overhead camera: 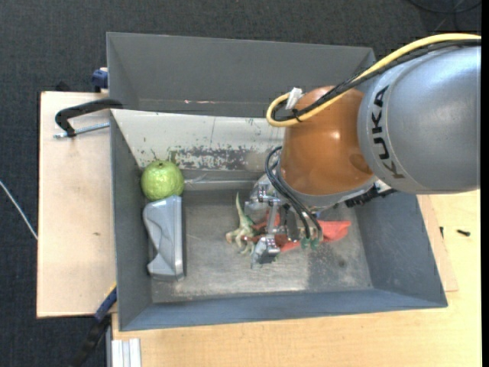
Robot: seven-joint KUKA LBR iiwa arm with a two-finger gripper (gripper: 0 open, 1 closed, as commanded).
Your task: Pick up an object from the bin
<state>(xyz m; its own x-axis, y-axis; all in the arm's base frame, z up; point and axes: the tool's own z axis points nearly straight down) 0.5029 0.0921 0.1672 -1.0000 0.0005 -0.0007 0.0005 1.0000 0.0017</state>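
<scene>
Four things in the bin (229, 67), none seen lifted: tool (267, 243), open or closed cannot tell, low at mid-floor over pale spindly toy (243, 232) beside red piece (336, 228); green apple (162, 180), grey pack (166, 235) against left wall.

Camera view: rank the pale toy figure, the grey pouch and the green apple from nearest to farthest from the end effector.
1. Pale toy figure, mid-bin, right beside the end effector.
2. Grey pouch, along the view's left wall.
3. Green apple, far-left corner, just beyond the pouch.
</scene>
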